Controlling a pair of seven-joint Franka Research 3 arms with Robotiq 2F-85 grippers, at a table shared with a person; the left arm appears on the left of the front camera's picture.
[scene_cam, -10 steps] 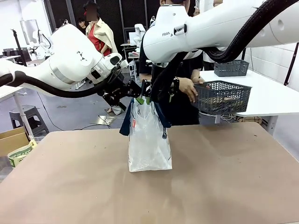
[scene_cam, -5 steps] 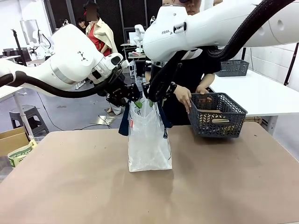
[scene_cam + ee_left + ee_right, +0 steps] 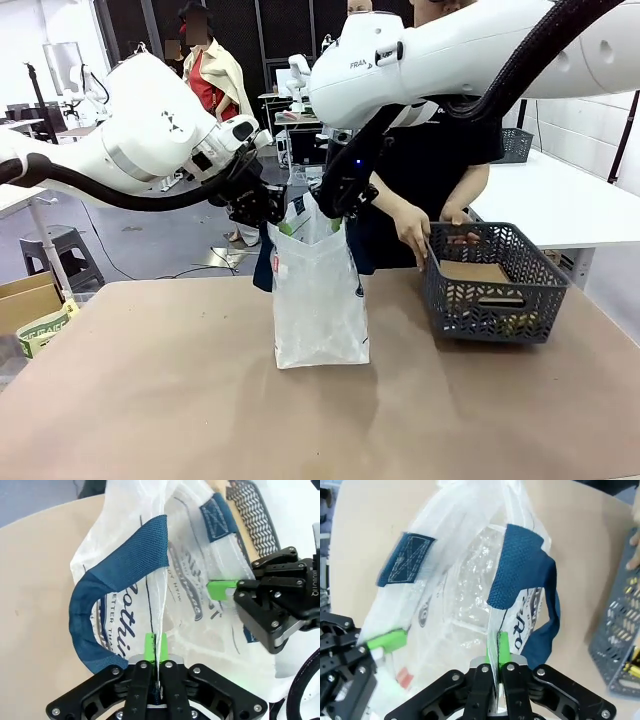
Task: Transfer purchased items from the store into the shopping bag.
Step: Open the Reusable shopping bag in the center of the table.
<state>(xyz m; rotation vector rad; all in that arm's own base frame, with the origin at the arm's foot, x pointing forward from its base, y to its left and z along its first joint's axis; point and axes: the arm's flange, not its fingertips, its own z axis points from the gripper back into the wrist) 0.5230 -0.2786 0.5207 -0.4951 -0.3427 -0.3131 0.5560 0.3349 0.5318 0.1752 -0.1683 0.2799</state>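
Observation:
The shopping bag (image 3: 318,300), whitish with dark blue handles, stands upright mid-table. My left gripper (image 3: 282,221) is shut on its left rim and my right gripper (image 3: 336,214) is shut on its right rim. In the left wrist view the green pads of the left gripper (image 3: 156,648) pinch the thin plastic beside a blue handle (image 3: 116,578). The right gripper (image 3: 497,645) pinches the opposite rim the same way. The store, a dark grey mesh basket (image 3: 495,312), sits on the table right of the bag. It holds purchased items (image 3: 476,272), and a person's hand (image 3: 414,232) grips its rim.
A cardboard box (image 3: 24,298) and a green-printed pack (image 3: 42,330) sit off the table's left edge. A second grey basket (image 3: 516,145) rests on the white table at back right. Bare tabletop lies in front of the bag.
Both grippers have shut on the bag's rim. The person has lowered the basket from the air onto the table right of the bag.

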